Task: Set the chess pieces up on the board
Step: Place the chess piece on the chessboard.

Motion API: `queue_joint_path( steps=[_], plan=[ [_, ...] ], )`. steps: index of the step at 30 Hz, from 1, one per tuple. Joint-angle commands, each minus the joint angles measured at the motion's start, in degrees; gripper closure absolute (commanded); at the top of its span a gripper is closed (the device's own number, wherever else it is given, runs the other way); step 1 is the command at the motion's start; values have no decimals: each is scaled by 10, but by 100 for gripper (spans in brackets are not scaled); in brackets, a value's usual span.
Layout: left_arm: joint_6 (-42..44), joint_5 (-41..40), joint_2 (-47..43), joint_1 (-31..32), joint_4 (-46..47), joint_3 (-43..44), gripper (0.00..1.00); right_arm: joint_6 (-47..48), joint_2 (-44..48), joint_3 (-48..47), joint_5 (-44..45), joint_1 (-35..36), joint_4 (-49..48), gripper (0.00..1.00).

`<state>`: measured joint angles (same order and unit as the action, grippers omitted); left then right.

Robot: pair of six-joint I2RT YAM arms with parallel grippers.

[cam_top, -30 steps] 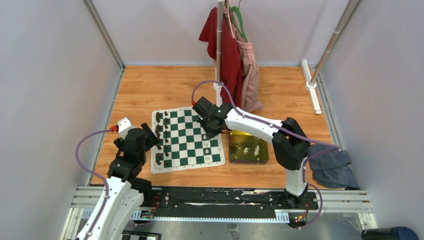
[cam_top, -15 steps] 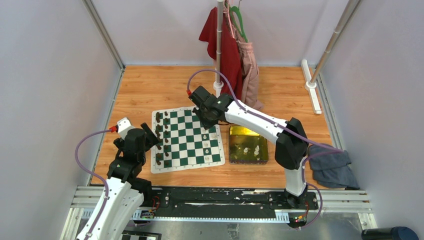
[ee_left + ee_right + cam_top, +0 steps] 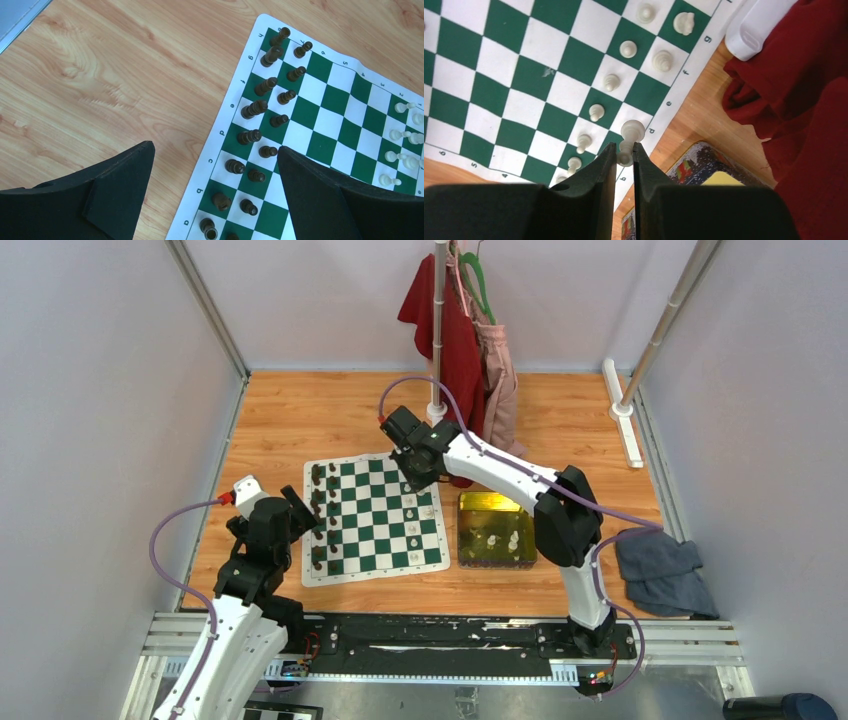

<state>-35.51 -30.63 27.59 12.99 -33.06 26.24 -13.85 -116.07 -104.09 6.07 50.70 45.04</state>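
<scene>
Since a second ago my right arm has swung from the middle of the board's right side toward its far right corner. My right hand [image 3: 413,478] now sits over that corner, close to the red cloth [image 3: 455,340] hanging from the pole. My left arm has not shifted.

On the right wrist view, the right hand [image 3: 625,150] is pinching a white chess piece [image 3: 630,134] by its top, fingers pressed against it from both sides. It is over the outermost row of squares on the board [image 3: 499,60], by the letters printed on the border. I cannot tell whether its base touches the mat.

Other white chess pieces [image 3: 611,82] already stand on that side: a diagonal line of small ones on the second row in, and two larger ones [image 3: 662,60] on the edge row further along. More white ones lie in the yellow-green tray [image 3: 497,532] just beside the board on the desk [image 3: 300,420].

My left hand [image 3: 215,150] is spread wide with nothing between its fingers, hovering above the opposite edge of the board. Below it the dark pieces [image 3: 260,107] stand in two full rows. A grey cloth [image 3: 660,575] lies at the desk's right side, well apart from everything else.
</scene>
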Motion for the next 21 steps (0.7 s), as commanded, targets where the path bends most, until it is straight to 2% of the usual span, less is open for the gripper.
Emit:
queue_joint_path(
  steps=[1, 21],
  plan=[
    [-1, -13, 3, 5, 5, -5, 0, 12, -16, -3, -2, -19, 6, 100],
    [1, -14, 11, 5, 5, -3, 0, 14, -52, 25, -30, -33, -31, 100]
  ],
)
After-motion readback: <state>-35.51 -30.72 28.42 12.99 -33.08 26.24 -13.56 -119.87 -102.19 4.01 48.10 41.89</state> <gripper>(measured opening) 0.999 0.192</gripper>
